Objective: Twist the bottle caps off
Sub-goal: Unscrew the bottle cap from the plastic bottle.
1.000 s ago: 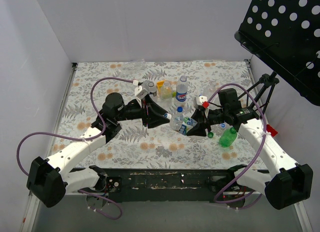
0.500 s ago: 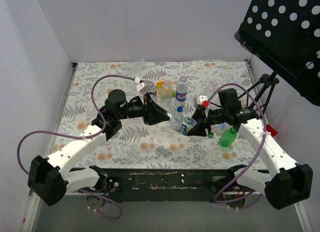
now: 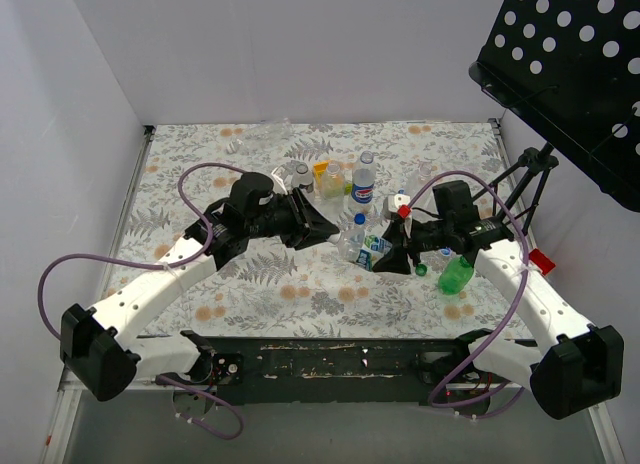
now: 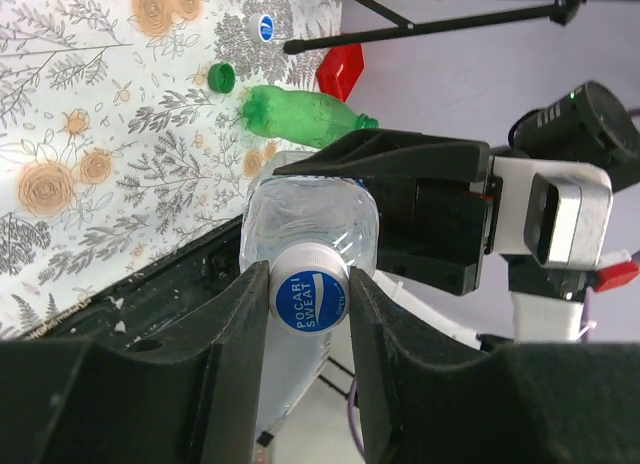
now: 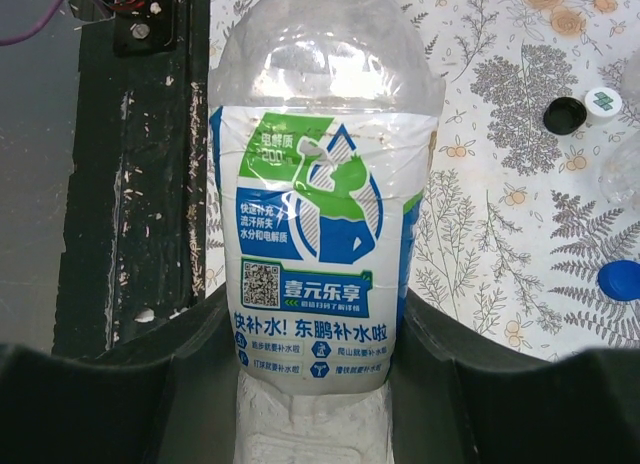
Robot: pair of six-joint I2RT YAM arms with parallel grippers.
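A clear bottle (image 5: 320, 214) with a blue and green label is held off the table between the two arms, and my right gripper (image 5: 318, 334) is shut on its body. Its cap (image 4: 308, 302), white-sided with a blue top, points at the left wrist camera. My left gripper (image 4: 308, 299) is shut on that cap, one finger on each side. From above, the left gripper (image 3: 335, 232) meets the bottle (image 3: 368, 246) from the left and the right gripper (image 3: 392, 256) holds it from the right. The cap is partly hidden in that view.
A green bottle (image 3: 456, 274) lies by the right arm, with a loose green cap (image 3: 421, 270) beside it. A blue-labelled bottle (image 3: 364, 179) and a yellowish one (image 3: 331, 181) stand behind. Loose black (image 5: 565, 114), white (image 5: 603, 101) and blue (image 5: 620, 280) caps lie on the cloth. A black perforated stand (image 3: 570, 54) overhangs the right.
My left gripper has turned in place at the bottle's neck and closed on the cap. The right gripper and the bottle have stayed almost still.
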